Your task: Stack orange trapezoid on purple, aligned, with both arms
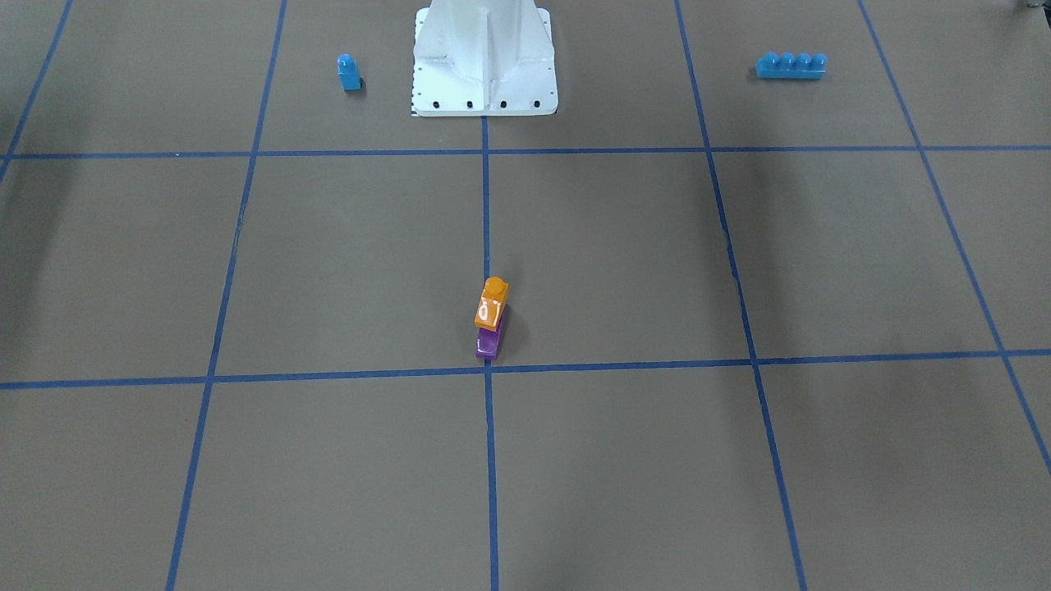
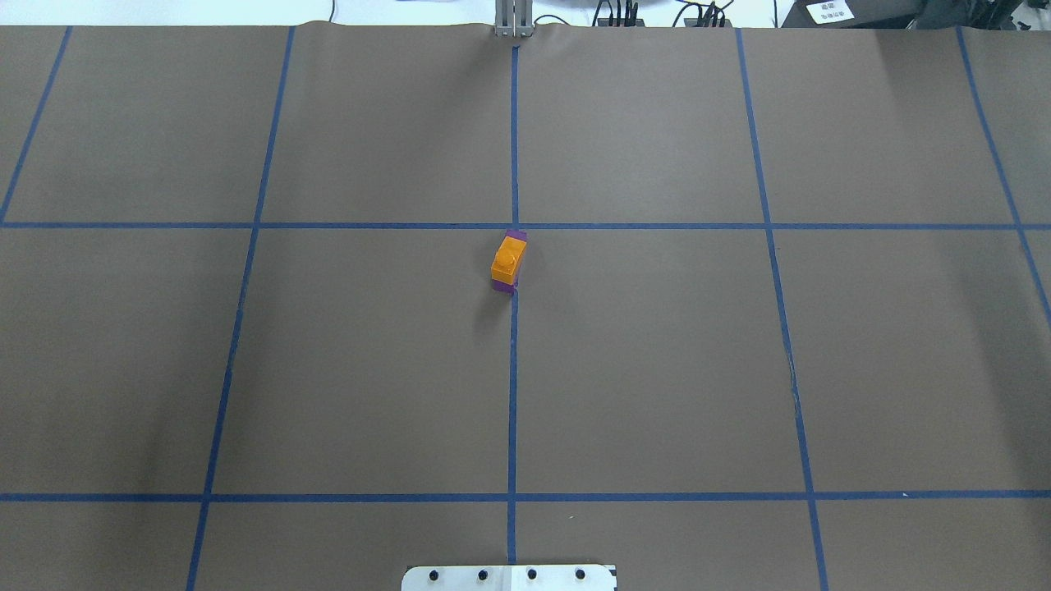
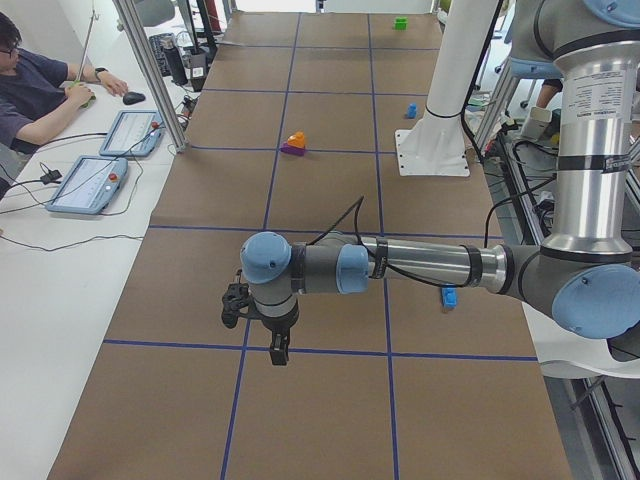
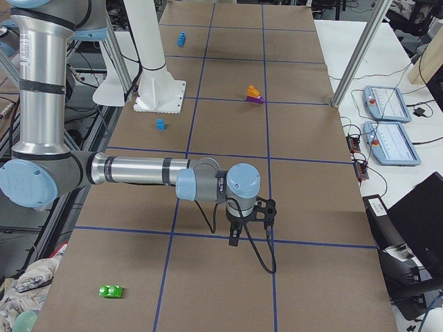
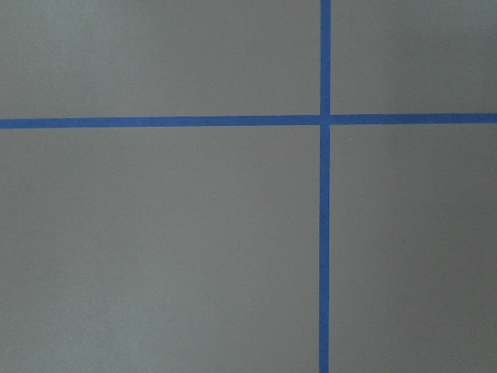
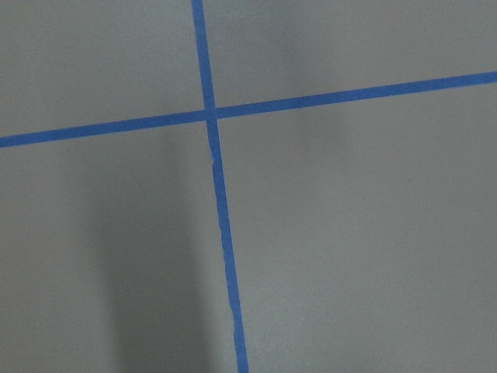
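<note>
Exterior left shows your left gripper near, the right gripper out of view at the far end (finger gap: cannot tell). Mid-table, well apart from both and about equally far, one orange trapezoid sits on one purple, long axis along the centre line.

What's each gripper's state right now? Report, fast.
Left gripper: finger gap cannot be told, side view only; empty.
Right gripper: finger gap cannot be told, side view only; empty.
</note>
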`<state>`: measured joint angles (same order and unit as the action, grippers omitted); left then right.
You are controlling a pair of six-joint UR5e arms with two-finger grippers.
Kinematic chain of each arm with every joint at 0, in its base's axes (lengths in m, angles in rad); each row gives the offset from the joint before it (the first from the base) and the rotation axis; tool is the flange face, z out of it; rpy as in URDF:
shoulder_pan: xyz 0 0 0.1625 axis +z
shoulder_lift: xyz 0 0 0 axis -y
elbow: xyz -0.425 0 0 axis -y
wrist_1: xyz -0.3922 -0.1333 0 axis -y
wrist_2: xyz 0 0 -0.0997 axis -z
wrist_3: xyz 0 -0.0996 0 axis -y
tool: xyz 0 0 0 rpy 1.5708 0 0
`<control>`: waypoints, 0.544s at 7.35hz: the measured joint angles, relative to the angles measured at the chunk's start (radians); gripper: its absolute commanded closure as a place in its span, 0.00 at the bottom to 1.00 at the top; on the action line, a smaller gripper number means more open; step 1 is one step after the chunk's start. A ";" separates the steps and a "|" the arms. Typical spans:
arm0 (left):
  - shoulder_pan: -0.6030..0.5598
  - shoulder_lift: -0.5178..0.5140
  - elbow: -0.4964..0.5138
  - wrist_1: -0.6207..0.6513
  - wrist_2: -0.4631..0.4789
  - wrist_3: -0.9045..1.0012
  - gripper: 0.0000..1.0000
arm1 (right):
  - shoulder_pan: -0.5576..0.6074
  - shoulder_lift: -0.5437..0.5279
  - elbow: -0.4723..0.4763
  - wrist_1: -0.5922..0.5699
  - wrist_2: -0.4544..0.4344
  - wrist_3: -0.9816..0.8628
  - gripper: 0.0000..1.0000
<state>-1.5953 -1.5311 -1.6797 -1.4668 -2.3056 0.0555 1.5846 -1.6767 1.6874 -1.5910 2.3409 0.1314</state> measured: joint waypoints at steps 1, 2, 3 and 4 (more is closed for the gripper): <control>0.000 0.001 0.001 -0.004 0.000 0.009 0.00 | 0.000 0.000 0.000 0.000 0.000 0.000 0.00; 0.000 0.003 0.002 -0.009 -0.002 0.026 0.00 | 0.000 0.000 0.000 0.000 0.001 0.000 0.00; 0.000 0.004 0.003 -0.011 -0.005 0.036 0.00 | 0.000 0.000 0.000 0.000 0.001 0.001 0.00; 0.000 0.004 0.005 -0.012 -0.007 0.041 0.00 | 0.000 0.000 0.000 0.000 0.001 0.001 0.00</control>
<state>-1.5953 -1.5270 -1.6748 -1.4783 -2.3123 0.0963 1.5846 -1.6766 1.6874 -1.5907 2.3423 0.1326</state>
